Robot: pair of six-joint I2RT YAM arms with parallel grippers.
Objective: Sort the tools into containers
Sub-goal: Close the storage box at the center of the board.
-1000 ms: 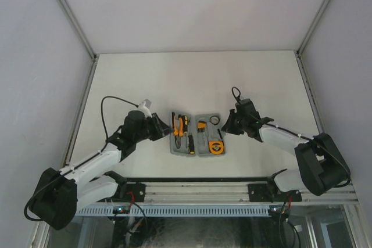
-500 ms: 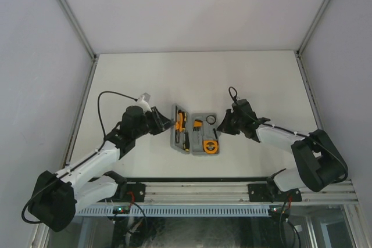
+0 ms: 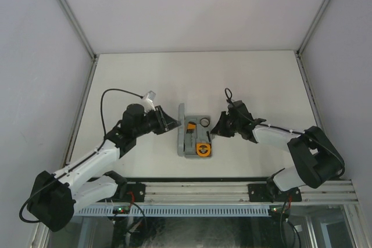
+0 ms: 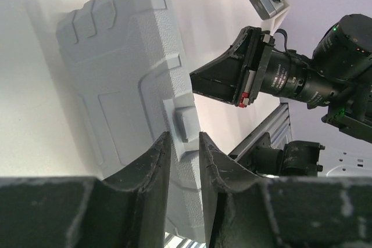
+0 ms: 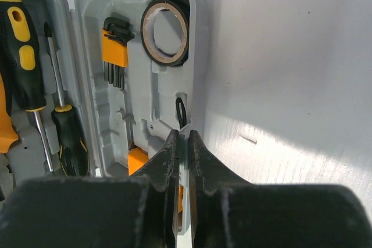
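The grey tool case lies at mid-table. Its left half (image 3: 181, 129) stands tipped up on edge, and my left gripper (image 3: 171, 125) is shut on its outer rim beside the latch (image 4: 185, 125). The right half (image 3: 198, 115) lies flat, and my right gripper (image 5: 183, 136) is shut on its right rim. That half holds the orange tape measure (image 3: 202, 149), the hex-key set (image 5: 114, 47) and a tape ring (image 5: 165, 32). Two yellow-and-black screwdrivers (image 5: 23, 56) sit in the left half. The pliers show only as an orange sliver (image 5: 3, 120).
White tabletop (image 3: 261, 79) surrounds the case, with grey walls on three sides. An aluminium rail (image 3: 197, 190) runs along the near edge between the arm bases. In the left wrist view the right arm's wrist (image 4: 279, 74) shows just beyond the raised half.
My left gripper has swung the case's left half up from flat to nearly upright, toward the right half. The case and my right gripper, still clamped on the rim, have shifted slightly.
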